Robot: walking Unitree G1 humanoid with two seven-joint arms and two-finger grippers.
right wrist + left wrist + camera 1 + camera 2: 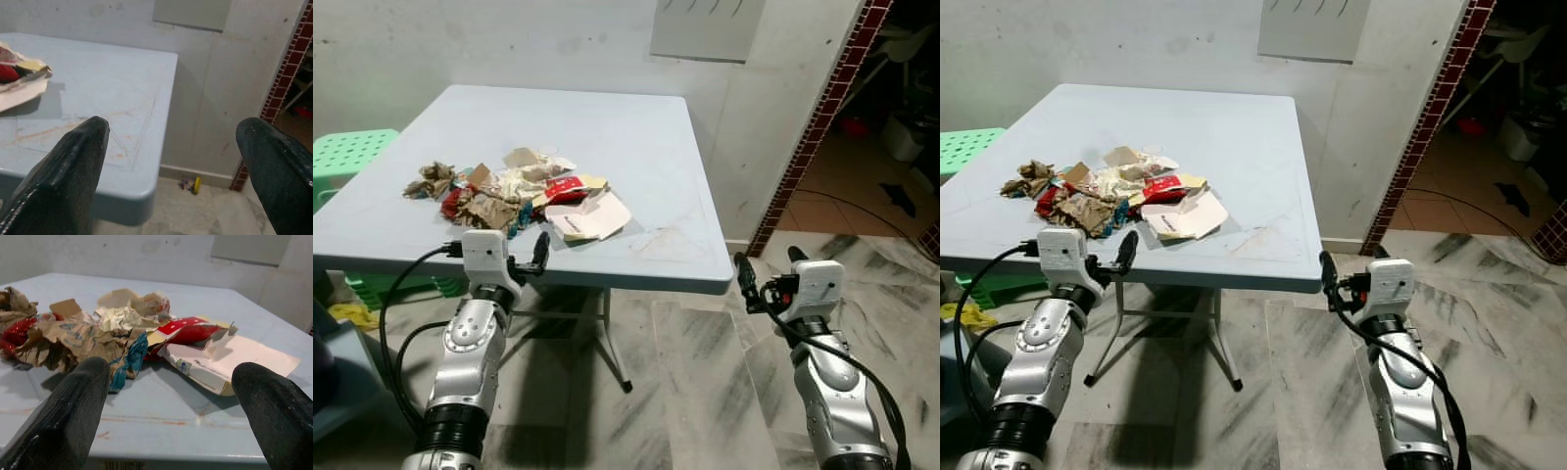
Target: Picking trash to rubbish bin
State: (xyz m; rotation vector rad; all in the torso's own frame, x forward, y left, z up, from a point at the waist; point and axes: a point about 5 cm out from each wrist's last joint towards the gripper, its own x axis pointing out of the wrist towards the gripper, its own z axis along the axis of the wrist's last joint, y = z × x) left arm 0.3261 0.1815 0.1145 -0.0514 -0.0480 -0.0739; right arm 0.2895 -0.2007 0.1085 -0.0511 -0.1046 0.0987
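A heap of trash (pixel 514 194) lies on the left part of the pale blue table (pixel 636 137): crumpled brown paper (pixel 73 340), a red wrapper (pixel 188 331), a flat white carton (pixel 592 217) and whitish scraps. My left gripper (pixel 514 257) is open at the table's front edge, a little above the top, its fingertips (pixel 73 401) a short way from the brown paper and carton. My right gripper (pixel 769 269) is open with nothing in it, just off the table's front right corner (pixel 132 196).
A green plastic stool (pixel 352 155) stands beside the table's left edge. The table's folding legs (pixel 612 338) stand on marble floor. A brick-edged doorway (pixel 818 117) opens at the right. A small yellow item (pixel 197 184) lies by the wall's foot.
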